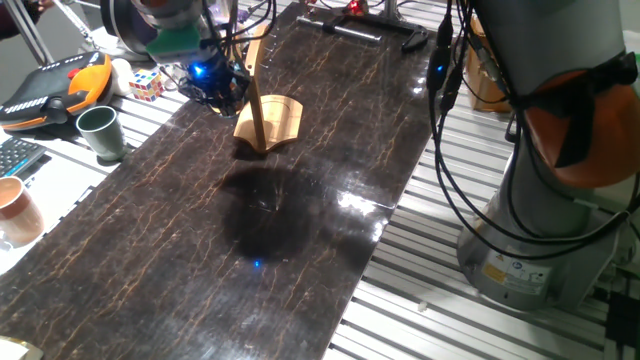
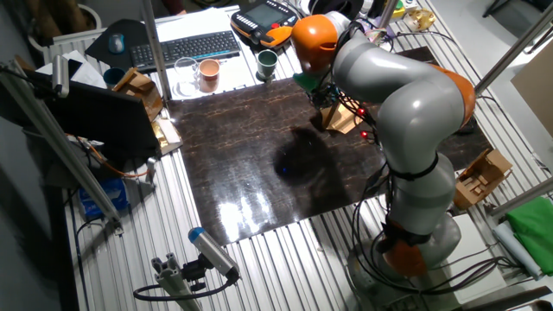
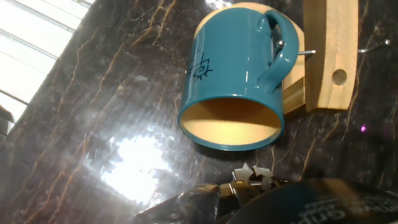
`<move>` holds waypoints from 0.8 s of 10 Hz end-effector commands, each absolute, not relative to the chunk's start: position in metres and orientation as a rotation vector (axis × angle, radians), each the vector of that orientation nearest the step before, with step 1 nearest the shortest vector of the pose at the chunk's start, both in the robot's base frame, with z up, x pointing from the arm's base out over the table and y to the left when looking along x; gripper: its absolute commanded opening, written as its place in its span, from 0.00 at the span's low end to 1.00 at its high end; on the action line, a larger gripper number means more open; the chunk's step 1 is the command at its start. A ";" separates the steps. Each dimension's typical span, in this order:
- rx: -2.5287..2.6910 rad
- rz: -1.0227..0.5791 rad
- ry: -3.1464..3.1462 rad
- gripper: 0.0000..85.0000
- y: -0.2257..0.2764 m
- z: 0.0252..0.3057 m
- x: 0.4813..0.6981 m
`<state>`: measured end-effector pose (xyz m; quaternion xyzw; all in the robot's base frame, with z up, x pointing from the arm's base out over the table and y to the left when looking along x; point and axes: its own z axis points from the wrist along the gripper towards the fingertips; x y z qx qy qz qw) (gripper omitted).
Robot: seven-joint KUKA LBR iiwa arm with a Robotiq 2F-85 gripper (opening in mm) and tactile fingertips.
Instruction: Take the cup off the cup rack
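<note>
Dark marbled tabletop [image 1: 200, 250] carrying the wooden cup rack [image 1: 270, 122], with a dark green cup [image 1: 100, 132] just off its edge.

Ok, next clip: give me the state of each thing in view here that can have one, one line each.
cup: hung by its handle on the rack's metal peg, mouth toward the hand camera, nothing inside, not gripped.
cup rack: upright on the dark table top, cup on it.
gripper: close beside the rack; shut.
green cup: upright, off the dark top.
terracotta cup: upright, off the dark top.
</note>
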<state>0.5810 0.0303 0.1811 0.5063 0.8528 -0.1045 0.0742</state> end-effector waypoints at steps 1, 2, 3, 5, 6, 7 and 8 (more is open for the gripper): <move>1.495 -0.328 2.551 0.01 0.030 0.181 0.581; 1.470 -0.341 2.545 0.01 0.030 0.181 0.581; 1.442 -0.328 2.549 0.01 0.030 0.181 0.581; 1.389 -0.300 2.555 0.01 0.030 0.181 0.581; 1.366 -0.281 2.563 0.01 0.030 0.181 0.581; 1.357 -0.246 2.581 0.01 0.030 0.181 0.581; 1.354 -0.217 2.593 0.01 0.030 0.181 0.581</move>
